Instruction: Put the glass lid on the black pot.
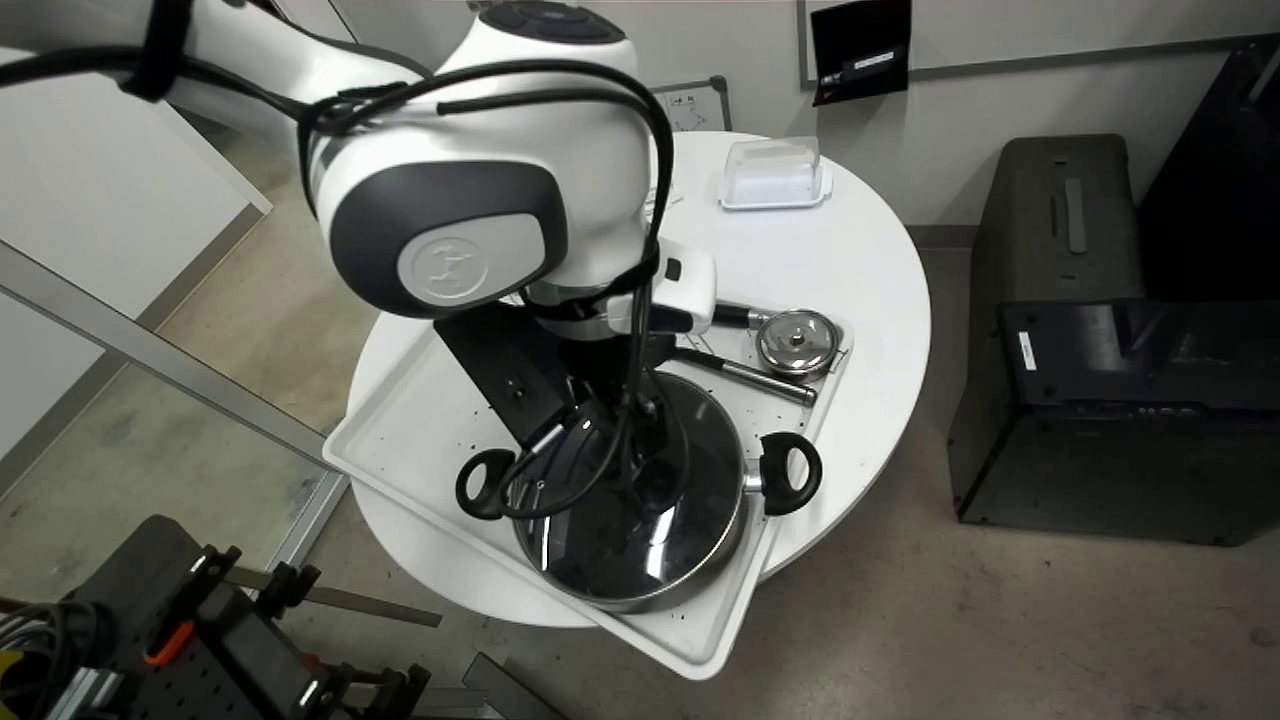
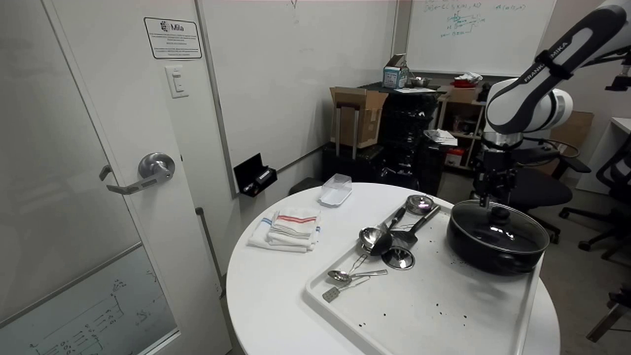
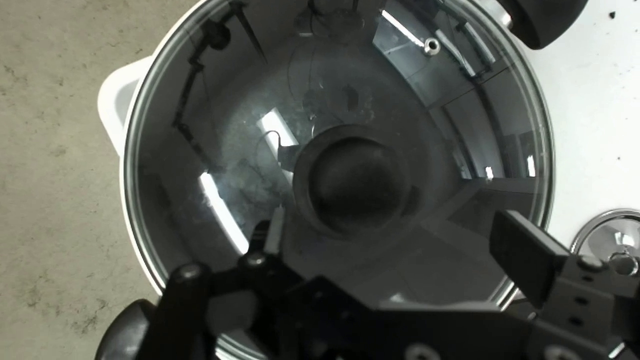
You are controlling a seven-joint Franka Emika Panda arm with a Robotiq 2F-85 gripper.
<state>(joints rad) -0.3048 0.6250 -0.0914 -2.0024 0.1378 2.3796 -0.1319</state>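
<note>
Glass lid [image 2: 471, 227] sits on the black pot [image 2: 480, 254], level, its rim following the pot's rim wherever I can see it; dark knob [image 2: 500, 213] at centre. In an exterior view the pot's loop handles [image 1: 790, 472] stand out to left and right. Pot rests on the white tray [image 2: 434, 320], toward its right side in an exterior view; tray lies on the round white table [image 2: 268, 296].

Gripper [image 3: 389, 225] points down, low over the lid. Jaws wide apart; in the wrist view the knob shows just beyond the gap between the fingers [image 3: 522, 257]. Contact with the knob: cannot tell.

Left of the pot, on the tray: small steel pot [image 2: 419, 203] at the far edge, black-handled utensils [image 2: 425, 221], steel spoon [image 2: 339, 276] nearer. On the table, left of the tray: folded cloths [image 2: 291, 229]; clear container [image 2: 336, 190] farther off.
</note>
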